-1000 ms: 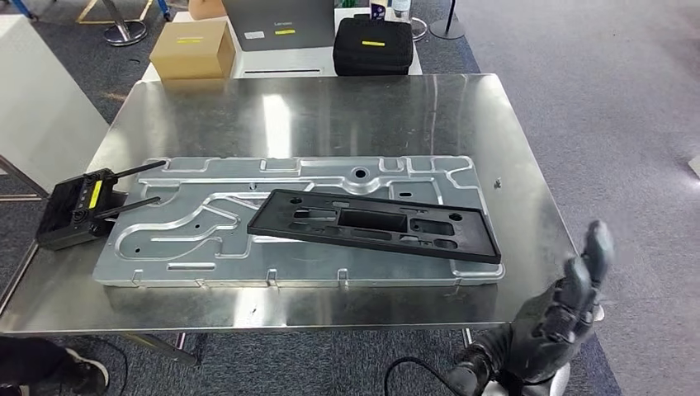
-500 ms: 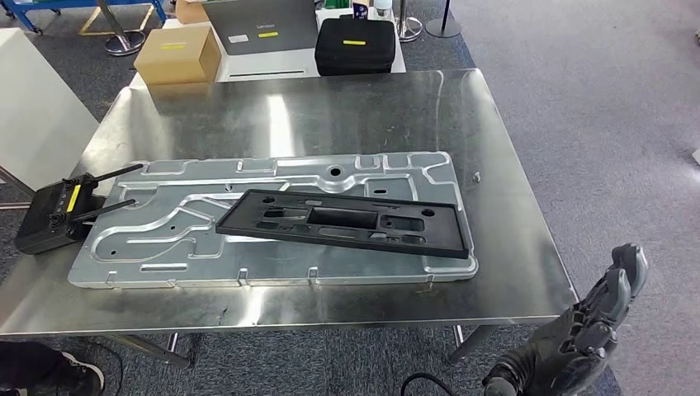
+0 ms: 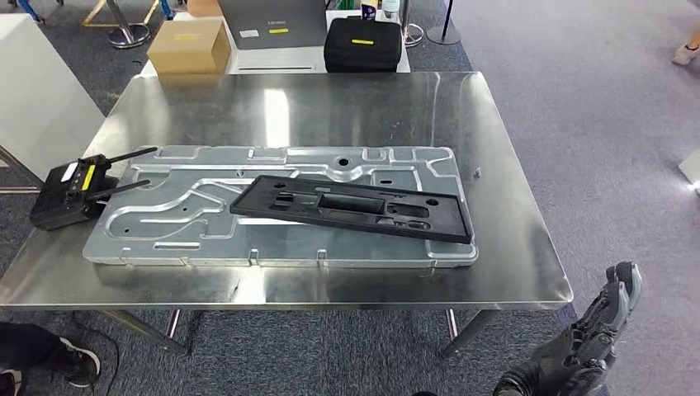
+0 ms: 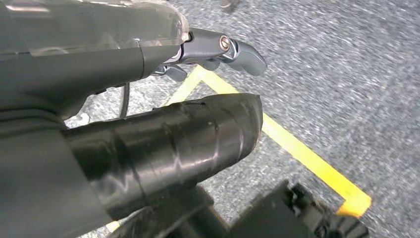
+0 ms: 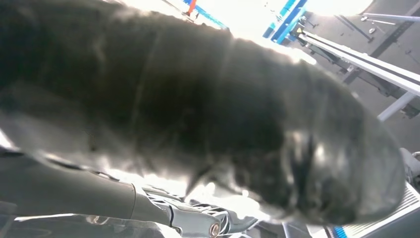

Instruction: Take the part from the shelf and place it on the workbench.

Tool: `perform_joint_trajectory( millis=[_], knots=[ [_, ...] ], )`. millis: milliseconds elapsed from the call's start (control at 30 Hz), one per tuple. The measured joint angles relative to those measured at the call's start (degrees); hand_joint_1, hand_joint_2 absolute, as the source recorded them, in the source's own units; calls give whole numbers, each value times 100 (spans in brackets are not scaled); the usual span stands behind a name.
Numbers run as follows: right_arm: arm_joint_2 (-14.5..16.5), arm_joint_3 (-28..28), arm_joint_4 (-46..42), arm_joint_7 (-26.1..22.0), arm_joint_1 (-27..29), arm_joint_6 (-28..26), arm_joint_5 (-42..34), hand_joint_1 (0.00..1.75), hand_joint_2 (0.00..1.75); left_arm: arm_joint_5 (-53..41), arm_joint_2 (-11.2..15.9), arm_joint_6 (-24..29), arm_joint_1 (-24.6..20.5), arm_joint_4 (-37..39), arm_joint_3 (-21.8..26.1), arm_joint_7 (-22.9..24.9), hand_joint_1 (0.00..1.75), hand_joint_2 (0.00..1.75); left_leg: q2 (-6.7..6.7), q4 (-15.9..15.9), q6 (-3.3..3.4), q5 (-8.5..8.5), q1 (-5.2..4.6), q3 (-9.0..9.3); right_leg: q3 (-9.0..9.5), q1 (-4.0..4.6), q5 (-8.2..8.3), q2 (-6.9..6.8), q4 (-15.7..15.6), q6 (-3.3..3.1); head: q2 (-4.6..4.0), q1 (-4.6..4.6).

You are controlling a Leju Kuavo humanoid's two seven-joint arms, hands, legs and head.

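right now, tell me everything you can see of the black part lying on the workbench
The black part is a long, flat rectangular frame, matt like moulded plastic, with a raised rim, one large rectangular opening near its middle and smaller cutouts and holes along its length. It lies flat and slightly askew on the silver metal plate, its right end reaching near that plate's right edge. No hand touches it; the right hand hangs low, off the table's near right corner.

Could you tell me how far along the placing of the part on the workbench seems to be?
Placing looks done: the black part lies on the metal plate on the workbench. The right hand holds nothing, below the bench edge. Nothing visible remains.
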Motion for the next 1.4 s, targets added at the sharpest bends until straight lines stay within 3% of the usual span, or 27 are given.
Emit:
perform_joint_trajectory(
  millis=[100,133,167,200,300,367,467,533,600,633,667,700,733,800,867,933,1000,1033,1100,1133,1167,1200,1233,1267,1333,1400],
  knots=[
    [5,-44,-12,0,47,0,-122,0,0,0,2,-3,2,0,18,-26,0,0,20,-30,55,156,11,-164,-258,-18,-728,11,887,65,0,3],
    [4,-54,-12,0,61,0,-173,0,0,0,2,-6,10,0,21,-28,0,0,24,-19,50,194,10,-218,-300,-27,-843,11,1161,84,0,2],
    [3,-61,-13,0,76,0,-232,0,0,0,2,-10,17,0,23,-28,0,0,27,-4,42,227,9,-272,-260,-37,-840,9,1271,98,0,2],
    [2,-63,-16,0,87,0,-296,0,0,1,2,-14,23,0,25,-28,0,0,28,17,31,255,10,-320,-113,-46,-736,8,1162,103,0,2],
    [0,-64,-48,-2,98,0,-432,0,0,4,2,-20,28,0,29,-30,0,0,24,93,-15,307,5,-425,669,-41,-437,3,44,55,0,-1],
    [-2,-64,-71,-2,107,0,-463,0,0,6,2,-20,25,0,31,-32,0,0,22,127,-71,341,-4,-461,878,-8,-433,4,-343,-8,0,0],
    [-3,-64,-95,-2,116,1,-473,0,0,8,4,-20,19,0,35,-37,0,0,9,161,-179,345,-8,-509,832,-23,-353,-2,-414,-116,0,3],
    [-2,-64,-104,-2,118,2,-475,0,0,9,6,-22,24,0,37,-37,0,0,-14,519,-237,31,4,-666,766,-60,-263,-17,-458,-200,0,-8],
    [-3,-64,-106,-2,121,2,-480,0,0,7,6,-25,29,0,37,-37,0,0,-24,1246,-287,-443,34,-940,667,-54,-189,-24,-457,-233,0,-19],
    [-3,-64,-106,-2,123,2,-482,0,0,5,7,-25,32,0,36,-37,0,0,-24,1558,-308,-582,46,-1036,618,-50,-156,-25,-451,-229,0,-19],
    [-3,-64,-108,-2,125,2,-484,0,0,3,8,-25,34,0,36,-37,0,0,-23,1703,-322,-612,57,-1048,573,-49,-127,-25,-443,-220,0,-19],
    [-3,-64,-114,-2,128,2,-486,0,0,1,10,-25,35,0,37,-38,0,0,-23,1613,-330,-528,66,-942,533,-51,-102,-24,-431,-207,0,-19],
    [-3,-64,-125,-2,131,2,-492,0,0,0,13,-25,34,0,36,-40,0,0,-23,1306,-330,-369,74,-727,501,-55,-83,-23,-415,-190,0,-19],
    [-3,-64,-155,-2,135,2,-513,0,0,0,19,-25,29,0,37,-45,0,0,-29,458,-303,-94,72,-198,450,-56,-51,-19,-372,-146,0,-20],
    [-3,-64,-176,-2,137,2,-536,0,0,-2,21,-21,26,0,38,-49,0,0,-42,53,-246,-7,48,15,419,-46,-12,-16,-345,-85,0,-17],
    [-4,-64,-184,-2,140,2,-551,0,0,-5,26,-17,29,0,38,-51,0,0,-48,34,-171,28,36,-42,397,-39,38,-16,-349,-3,0,-13],
    [-5,-64,-189,-2,149,2,-558,0,0,-9,30,-16,29,0,38,-55,0,0,-33,-5,-75,92,51,-102,336,-47,-76,-6,-241,65,0,-12],
    [-6,-64,-192,-2,152,2,-558,0,0,-11,31,-16,29,0,39,-57,0,0,-24,-19,-23,137,58,-138,258,-50,-263,-1,-44,89,0,-12],
    [-10,-64,-196,-2,158,1,-559,0,0,-12,32,-17,29,0,39,-61,0,0,-8,-8,38,211,41,-233,16,-56,-766,4,641,122,0,-11],
    [-14,-64,-196,-2,161,2,-559,0,0,-11,33,-19,30,0,40,-61,0,0,-4,5,50,244,28,-284,-91,-56,-945,4,991,134,0,-12],
    [-17,-64,-196,-2,165,1,-560,0,0,-11,34,-21,32,0,40,-62,0,0,-1,19,52,274,14,-335,-121,-55,-1006,4,1190,137,0,-12],
    [-20,-64,-196,-2,169,1,-562,0,0,-11,36,-24,34,0,40,-63,0,0,-1,36,51,299,0,-381,-47,-53,-955,4,1185,129,0,-13],
    [-22,-64,-196,-2,172,1,-566,0,0,-11,36,-25,35,0,40,-66,0,0,-2,54,48,316,-11,-418,140,-48,-815,4,951,108,0,-13],
    [-22,-64,-196,-2,174,0,-572,0,0,-11,36,-26,35,0,40,-69,0,0,-5,74,42,328,-20,-444,406,-37,-648,4,555,73,0,-13],
    [-23,-64,-198,-2,176,1,-582,0,0,-11,31,-26,37,0,40,-75,0,0,-8,106,8,353,-40,-480,849,2,-465,0,-172,-6,0,-14],
    [-24,-66,-201,-2,183,1,-589,0,0,-11,27,-25,32,0,42,-79,0,0,-7,113,-55,396,-43,-501,959,39,-441,-2,-425,-55,0,-15]
  ],
)
